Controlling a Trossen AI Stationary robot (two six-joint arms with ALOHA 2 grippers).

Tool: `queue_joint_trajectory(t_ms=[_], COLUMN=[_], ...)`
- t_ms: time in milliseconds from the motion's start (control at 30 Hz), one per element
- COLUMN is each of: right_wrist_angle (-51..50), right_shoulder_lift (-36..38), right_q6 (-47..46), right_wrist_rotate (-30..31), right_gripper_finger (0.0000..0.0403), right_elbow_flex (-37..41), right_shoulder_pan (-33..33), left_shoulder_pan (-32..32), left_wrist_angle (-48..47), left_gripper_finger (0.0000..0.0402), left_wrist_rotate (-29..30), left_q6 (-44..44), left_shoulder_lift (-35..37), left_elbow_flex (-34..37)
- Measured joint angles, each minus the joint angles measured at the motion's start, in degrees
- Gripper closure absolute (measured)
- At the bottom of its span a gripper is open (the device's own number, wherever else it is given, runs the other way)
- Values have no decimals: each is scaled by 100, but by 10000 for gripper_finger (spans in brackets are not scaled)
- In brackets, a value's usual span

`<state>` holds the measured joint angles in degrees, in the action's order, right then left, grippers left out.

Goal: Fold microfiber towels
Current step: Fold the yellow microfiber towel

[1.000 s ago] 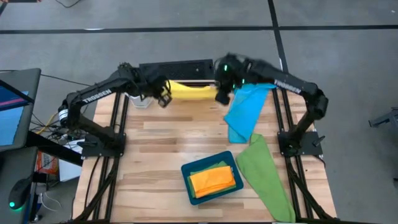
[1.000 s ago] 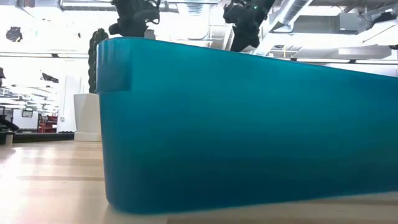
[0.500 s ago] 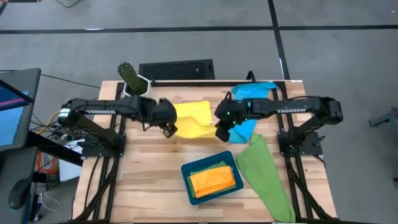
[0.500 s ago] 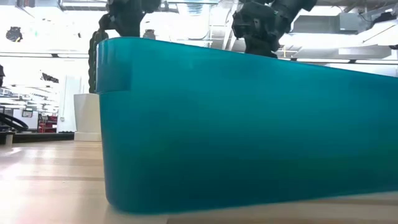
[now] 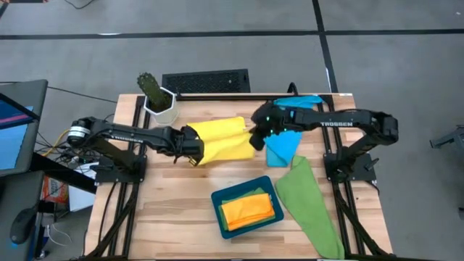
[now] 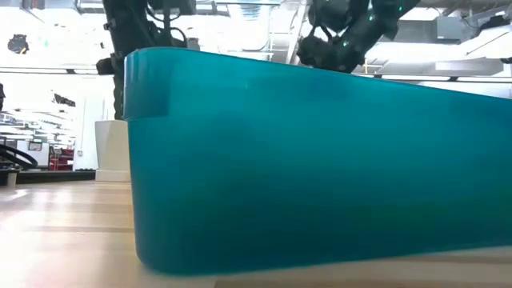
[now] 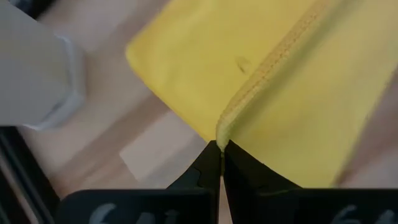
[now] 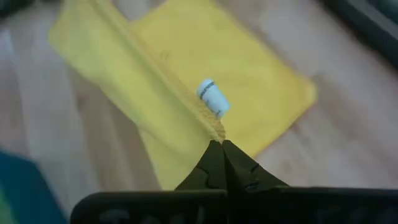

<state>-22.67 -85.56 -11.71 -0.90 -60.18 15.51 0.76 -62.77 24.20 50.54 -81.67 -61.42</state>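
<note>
At the centre of the high view, the yellow towel [image 5: 226, 140] lay partly doubled over on the wooden table [image 5: 174, 196], stretched between the two arms. The left gripper [image 5: 194, 148] was clenched on the towel's hemmed corner at its left end, and the right gripper [image 5: 259, 135] was pinched tight on the opposite end, where a small white tag [image 8: 213, 98] showed beside the seam. To do this fold well, both grippers would probably need to travel together at matching height, keeping the cloth taut enough to lay its upper layer square over the lower one, and only let go once the edges lined up; uneven motion might skew the fold or drag the whole cloth across the wood.

Toward the lower middle of the high view sat the teal tray [image 5: 225, 217], holding the orange towel [image 5: 249, 209] on top of a green towel [image 5: 235, 195]. At the lower right, a second green towel [image 5: 308, 203] trailed off the table's edge. Just right of centre, the blue towel [image 5: 286, 138] lay crumpled under the right arm. At the upper left stood a white pot with a cactus-like plant [image 5: 156, 97].

Beyond the table lay grey floor, a black grille [image 5: 206, 80] at the far edge and a monitor [image 5: 13, 123] at far left. In the low view the tray's wall filled the frame, with bright ceiling fixtures behind.
</note>
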Motion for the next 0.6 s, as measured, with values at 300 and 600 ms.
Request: queue_joint_trajectory(t_ms=[300,600], right_wrist_angle=[1068,1288], right_shoulder_lift=[-681,-1504], right_q6=[283,429], right_wrist_rotate=[-774,-627], right_gripper_finger=[399,399], right_elbow_flex=[44,-307], right_shoulder_pan=[741,735], left_shoulder_pan=[-805,-1383], left_wrist_angle=[27,257], left_gripper_finger=[401,401], left_wrist_rotate=[169,365], left_q6=[-698,-1395], left_shoulder_lift=[4,2], left_elbow_flex=[174,184])
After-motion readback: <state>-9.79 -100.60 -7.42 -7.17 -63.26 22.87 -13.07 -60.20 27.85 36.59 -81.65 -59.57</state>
